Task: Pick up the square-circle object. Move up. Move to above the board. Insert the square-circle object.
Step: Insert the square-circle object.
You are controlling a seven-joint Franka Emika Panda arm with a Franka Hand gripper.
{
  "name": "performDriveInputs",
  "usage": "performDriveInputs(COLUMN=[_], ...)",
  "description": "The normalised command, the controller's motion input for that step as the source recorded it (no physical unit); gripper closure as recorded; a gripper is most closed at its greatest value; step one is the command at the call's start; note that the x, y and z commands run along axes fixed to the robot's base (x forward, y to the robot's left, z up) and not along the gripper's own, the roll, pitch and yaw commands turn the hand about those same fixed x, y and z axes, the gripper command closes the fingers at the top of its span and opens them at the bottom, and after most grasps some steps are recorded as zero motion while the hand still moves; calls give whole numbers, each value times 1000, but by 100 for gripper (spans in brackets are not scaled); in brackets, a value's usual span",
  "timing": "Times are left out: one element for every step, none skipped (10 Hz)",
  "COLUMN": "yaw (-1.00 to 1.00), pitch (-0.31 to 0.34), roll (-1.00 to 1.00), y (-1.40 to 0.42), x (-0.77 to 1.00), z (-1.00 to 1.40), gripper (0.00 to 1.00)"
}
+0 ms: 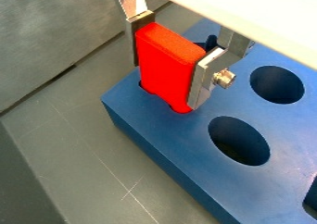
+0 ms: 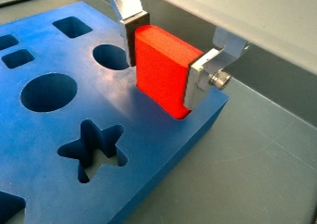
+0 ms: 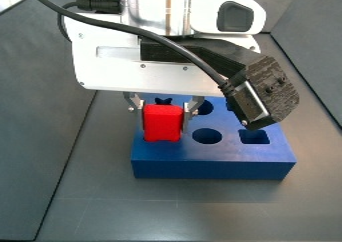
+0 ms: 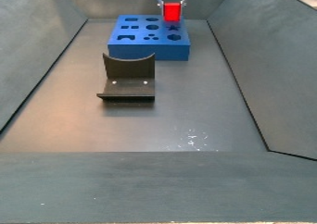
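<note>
We list the square-circle object (image 1: 164,65): bright red block, upright, clamped by the gripper (image 1: 172,44), lower end at a corner of the board (image 1: 198,163). The board: flat blue slab with dark cut-outs, lying on the worktop (image 4: 148,126).

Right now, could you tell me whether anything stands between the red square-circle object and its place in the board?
Nothing visible does. The gripper holds the square-circle object upright at a corner of the board, its lower end already at the board's top face. The fixture stands apart, in front of the board.
</note>
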Motion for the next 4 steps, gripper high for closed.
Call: performDriveInputs(yaw=[0, 0, 0, 0], pitch=[0, -13, -26, 0], roll=[-10, 0, 0, 0], y=[0, 0, 0, 0], x=[0, 0, 0, 9], z=[-40, -57, -69, -11], gripper=[100, 100, 100, 100])
